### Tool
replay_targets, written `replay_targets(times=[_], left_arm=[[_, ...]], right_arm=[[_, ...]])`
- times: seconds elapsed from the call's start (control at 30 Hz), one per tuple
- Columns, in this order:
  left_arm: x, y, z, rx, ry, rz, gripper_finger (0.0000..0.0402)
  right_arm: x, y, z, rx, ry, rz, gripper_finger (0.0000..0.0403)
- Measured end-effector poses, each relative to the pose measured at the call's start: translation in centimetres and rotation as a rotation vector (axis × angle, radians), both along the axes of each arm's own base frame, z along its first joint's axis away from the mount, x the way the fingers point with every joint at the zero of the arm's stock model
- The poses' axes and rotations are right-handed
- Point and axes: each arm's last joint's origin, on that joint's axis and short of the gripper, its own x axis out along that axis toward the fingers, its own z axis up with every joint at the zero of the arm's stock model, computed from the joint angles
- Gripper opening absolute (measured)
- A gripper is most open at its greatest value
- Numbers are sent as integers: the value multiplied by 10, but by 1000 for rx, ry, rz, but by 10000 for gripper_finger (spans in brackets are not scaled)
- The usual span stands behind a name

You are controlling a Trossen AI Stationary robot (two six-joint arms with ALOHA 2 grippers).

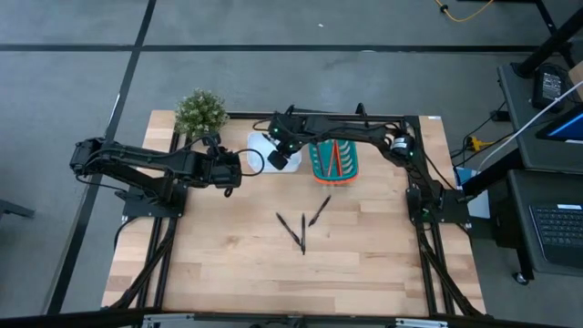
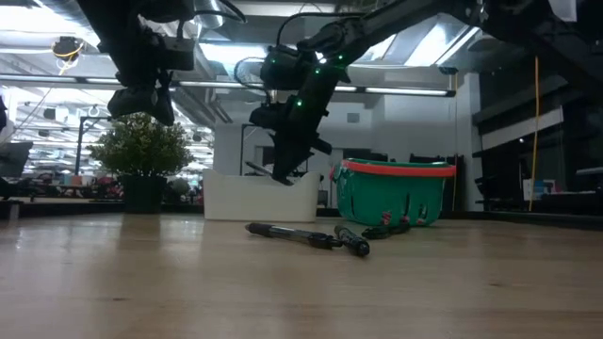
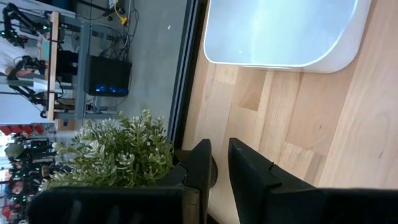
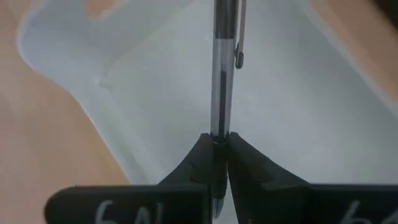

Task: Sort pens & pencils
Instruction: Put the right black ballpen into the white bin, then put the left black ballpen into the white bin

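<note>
The right hand (image 4: 216,149) pinched 1 pen (image 4: 224,74) by its end, its length pointing away over the white tray (image 4: 311,93) below, while 3 pens (image 1: 301,228) lay on the table (image 1: 228,264) and the left hand (image 3: 221,168), nearly closed and empty, waited beside the tray.

My overhead camera straight down on the table (image 1: 364,255), low camera level across it, wrist cameras close, all sharing the white tray (image 2: 259,198).
</note>
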Motion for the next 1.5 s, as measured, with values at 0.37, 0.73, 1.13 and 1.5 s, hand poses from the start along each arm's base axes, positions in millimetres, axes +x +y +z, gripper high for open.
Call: replay_targets(times=[0.37, 0.73, 1.13, 1.5], left_arm=[[1, 0, 0, -2, -6, -1, 50], [1, 0, 0, -2, -7, -1, 50], [1, 0, 0, -2, -8, 0, 50], [0, 0, 0, -2, -2, 0, 50]], right_arm=[[4, 1, -27, 34, 65, 12, 29], [6, 1, -27, 45, 43, 19, 63], [9, 0, -25, 26, 5, 30, 74], [15, 4, 47, -216, 53, 3, 75]])
